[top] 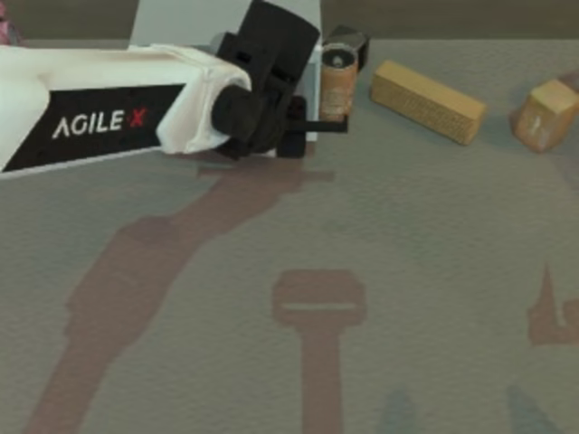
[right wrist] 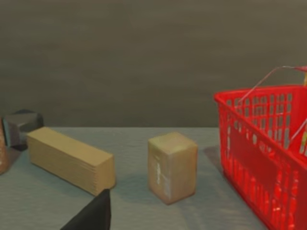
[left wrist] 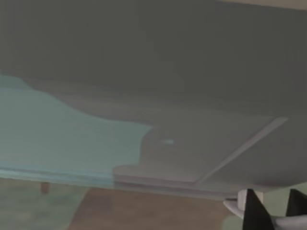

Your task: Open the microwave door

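Note:
The microwave [top: 181, 23] stands at the table's far edge, mostly hidden under my left arm. In the left wrist view the microwave door [left wrist: 192, 96] fills the picture, with its grey window and a teal patch of light on its front. The two dark fingers of my left gripper [left wrist: 273, 203] stand apart at the door's lower right edge. In the top view the left gripper [top: 317, 127] is at the microwave's front right corner. Only a dark corner of my right gripper [right wrist: 93, 215] shows, low over the table at the right.
A brown can [top: 337, 81] stands just right of the left gripper, with a dark cube [top: 351, 43] behind it. Farther right lie a long tan block [top: 427, 99] and a small tan box [top: 543, 113]. A red basket [right wrist: 259, 143] stands at the right.

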